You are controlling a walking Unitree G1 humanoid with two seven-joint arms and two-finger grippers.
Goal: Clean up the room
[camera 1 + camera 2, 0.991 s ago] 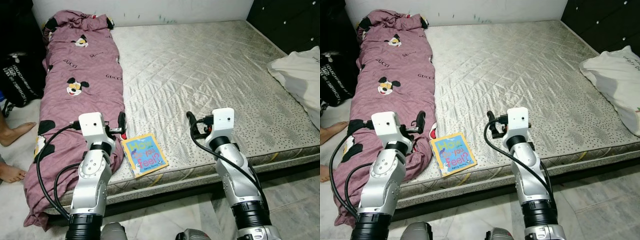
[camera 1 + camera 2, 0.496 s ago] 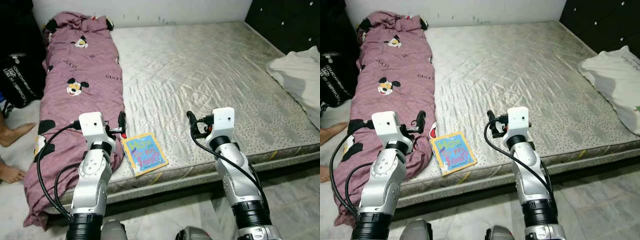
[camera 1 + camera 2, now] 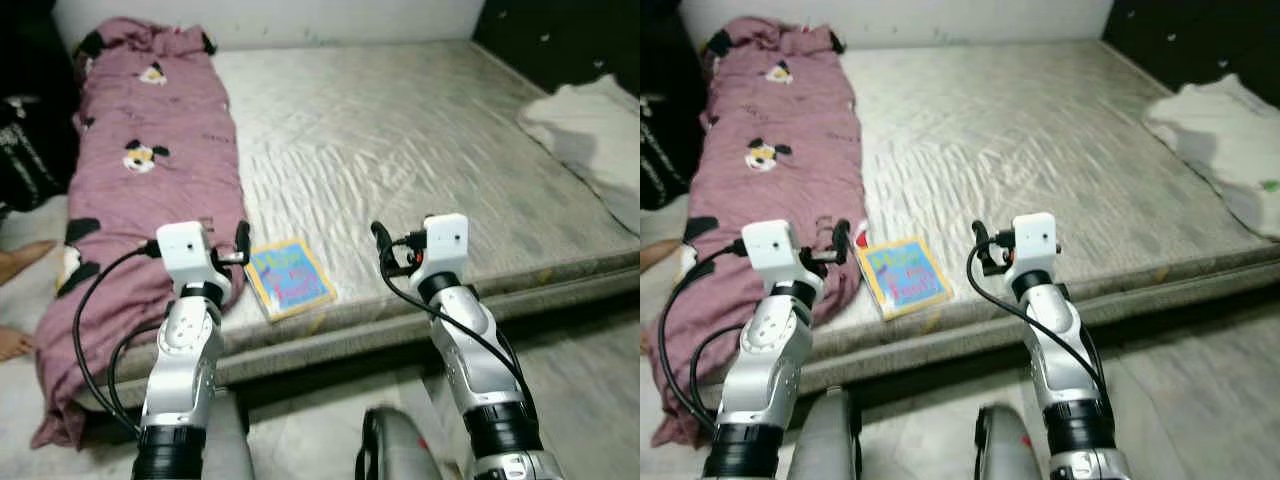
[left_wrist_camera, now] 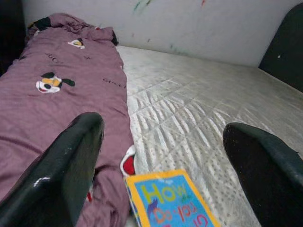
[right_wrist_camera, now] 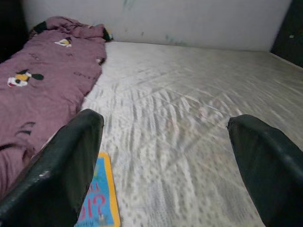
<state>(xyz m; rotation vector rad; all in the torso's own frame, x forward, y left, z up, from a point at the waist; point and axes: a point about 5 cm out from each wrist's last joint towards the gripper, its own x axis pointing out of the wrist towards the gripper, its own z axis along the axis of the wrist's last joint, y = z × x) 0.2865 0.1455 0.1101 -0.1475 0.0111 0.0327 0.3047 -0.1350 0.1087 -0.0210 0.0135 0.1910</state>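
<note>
A: What do we see in front of us?

B: We see a big bare mattress (image 3: 420, 140). A purple blanket (image 3: 140, 170) with cartoon mouse faces lies in a long heap down its left side.

A: Where is the book?

B: The picture book (image 3: 289, 278) lies flat near the front edge of the mattress, just beside the blanket. Its cover is blue with a yellow border and big colourful letters.

A: And our grippers?

B: Our left gripper (image 4: 163, 156) hangs over the blanket's edge, close to the book. Its two black fingers (image 4: 71, 161) are spread wide with nothing between them. Our right gripper (image 5: 165, 161) hangs over the bare mattress, to the right of the book. Its fingers are spread wide too and hold nothing.

A: Anything else?

B: A white pillow (image 3: 590, 120) rests at the far right. A person's bare foot (image 3: 22, 260) is on the floor at the left, next to a black bag (image 3: 25, 150).
</note>
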